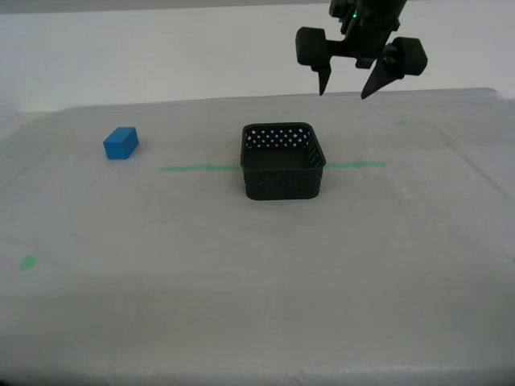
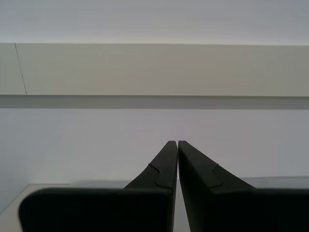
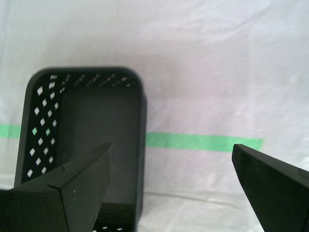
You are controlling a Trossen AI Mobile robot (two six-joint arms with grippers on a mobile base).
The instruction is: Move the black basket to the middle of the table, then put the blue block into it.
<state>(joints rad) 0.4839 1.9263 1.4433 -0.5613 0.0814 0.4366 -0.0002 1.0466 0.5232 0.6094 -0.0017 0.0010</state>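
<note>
The table is seen from the front and somewhat above in the exterior view, at a middling distance, with the far edge and a pale wall behind it. The first wrist view is aimed steeply down from close above, between spread fingers; the black basket and the green tape line are taken in, both also shown in the exterior view. The second wrist view is directed level and outward at a plain wall past closed fingers, and nothing of the tabletop scene is shared with the other views.
</note>
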